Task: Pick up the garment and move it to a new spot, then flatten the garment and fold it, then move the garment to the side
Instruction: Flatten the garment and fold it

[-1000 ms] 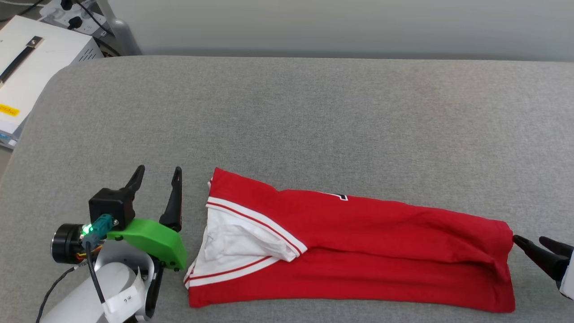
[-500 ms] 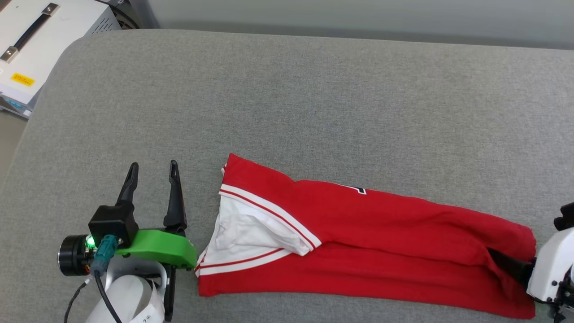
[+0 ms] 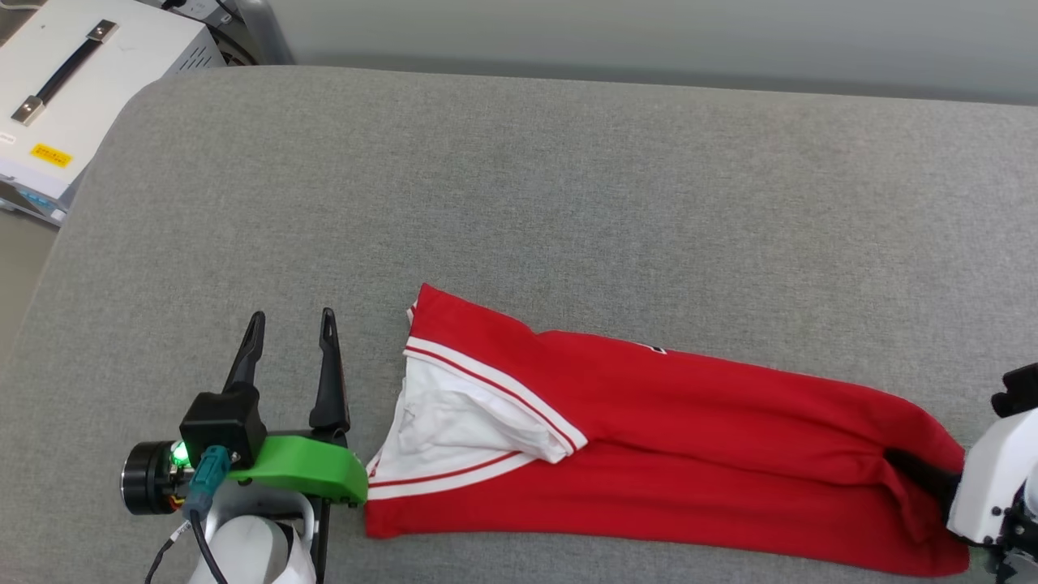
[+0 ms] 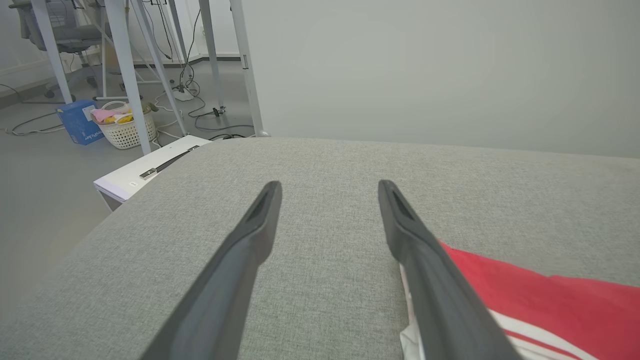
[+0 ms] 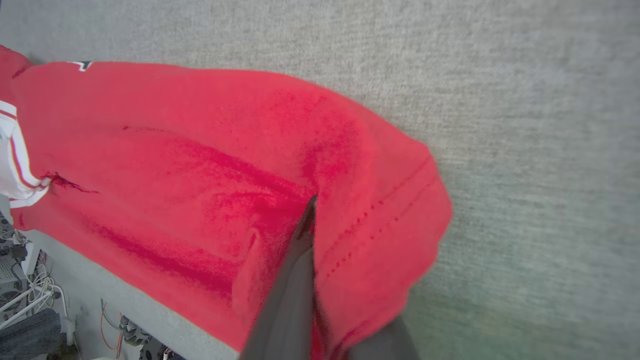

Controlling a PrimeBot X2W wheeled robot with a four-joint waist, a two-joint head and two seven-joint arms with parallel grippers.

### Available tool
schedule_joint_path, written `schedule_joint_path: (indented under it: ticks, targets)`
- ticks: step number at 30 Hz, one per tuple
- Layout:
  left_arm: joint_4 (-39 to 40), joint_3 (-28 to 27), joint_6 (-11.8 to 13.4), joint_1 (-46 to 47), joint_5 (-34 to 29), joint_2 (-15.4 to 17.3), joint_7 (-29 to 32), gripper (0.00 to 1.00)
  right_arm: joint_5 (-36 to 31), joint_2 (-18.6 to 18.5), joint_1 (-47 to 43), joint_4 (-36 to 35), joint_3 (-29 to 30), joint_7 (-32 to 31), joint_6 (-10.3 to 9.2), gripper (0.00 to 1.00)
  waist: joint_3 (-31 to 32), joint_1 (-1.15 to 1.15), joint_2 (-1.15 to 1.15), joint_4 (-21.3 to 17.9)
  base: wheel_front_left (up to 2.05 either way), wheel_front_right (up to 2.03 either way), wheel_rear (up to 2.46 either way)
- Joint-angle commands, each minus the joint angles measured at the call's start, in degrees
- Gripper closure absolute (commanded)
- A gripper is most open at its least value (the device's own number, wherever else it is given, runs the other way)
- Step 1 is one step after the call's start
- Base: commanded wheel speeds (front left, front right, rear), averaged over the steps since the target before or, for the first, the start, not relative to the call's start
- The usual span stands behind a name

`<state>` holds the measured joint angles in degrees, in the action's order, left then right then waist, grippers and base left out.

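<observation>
The garment (image 3: 689, 454), a red jersey with a white red-striped sleeve (image 3: 462, 430), lies folded into a long band across the near part of the grey padded table (image 3: 519, 203). At its right end my right gripper (image 3: 916, 474) is shut on the garment's hem, one dark finger lying on top of the cloth. The right wrist view has the red garment (image 5: 200, 165) pinched at my right gripper (image 5: 311, 212), the lower finger under the fabric. My left gripper (image 3: 292, 324) stands open just left of the sleeve end, apart from it. In the left wrist view my left gripper (image 4: 328, 184) holds nothing, with the garment (image 4: 550, 305) beside its right finger.
A white case with a black handle (image 3: 73, 89) stands off the table's far left corner. The table's rounded left edge (image 3: 49, 268) is close to my left arm. On the floor beyond are a basket (image 4: 122, 127), a blue box (image 4: 77, 120) and metal legs (image 4: 127, 65).
My right gripper went from open beside the hem to shut on it. The camera shifted, and the left gripper has stayed open beside the sleeve.
</observation>
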<state>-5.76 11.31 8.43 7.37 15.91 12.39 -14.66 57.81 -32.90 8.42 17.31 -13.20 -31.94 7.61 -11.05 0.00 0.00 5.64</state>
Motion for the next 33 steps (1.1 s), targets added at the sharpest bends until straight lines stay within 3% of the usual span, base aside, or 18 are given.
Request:
schedule_joint_path:
  ticks: [1,7,16,21,25,26,33]
  targets:
    - [-0.12,-0.64,-0.68,-1.29,-0.79,-0.63,-0.33,0.0,0.33,-1.52,-0.37,1.37,0.83,0.44,-0.12,1.0,0.68,0.0,0.0,-0.05,0.0,0.0,0.0]
    - [-0.99,-3.2,-4.11,-3.34,-3.36,-2.66,-0.33,0.0,0.94,-8.0,-1.76,4.54,5.45,1.48,-0.12,1.0,2.99,0.0,0.0,-0.27,0.0,0.0,0.0]
    - [-1.5,-5.71,-6.06,-4.67,-5.24,-4.43,-0.34,0.0,1.61,-8.54,-4.83,-7.06,4.86,-3.67,-0.12,1.0,4.3,0.0,0.0,-0.41,0.0,0.0,0.0]
    - [-1.55,-6.61,-7.11,-4.16,-6.18,-5.33,-0.34,0.0,1.27,-4.51,-3.13,-16.67,2.74,-7.41,-0.12,1.0,3.46,0.0,0.0,0.08,0.0,0.0,0.0]
    - [-1.85,-6.98,-8.06,-3.33,-6.77,-6.1,-0.34,0.0,-2.36,-1.58,0.72,-20.61,-2.23,-11.01,-0.12,1.0,2.2,0.0,0.0,0.86,0.0,0.0,0.0]
    - [-1.99,-7.1,-8.73,-2.48,-7.14,-6.71,-0.34,0.0,-4.28,1.23,4.57,-21.07,-6.21,-12.3,-0.12,1.0,1.12,0.0,0.0,1.7,0.0,0.0,0.0]
    - [-2.47,-7.84,-9.76,-0.68,-7.96,-7.86,-0.34,0.0,-8.45,7.66,15.22,-16.25,-16.66,-11.73,-0.12,1.0,-1.23,0.0,0.0,3.34,0.0,0.0,0.0]
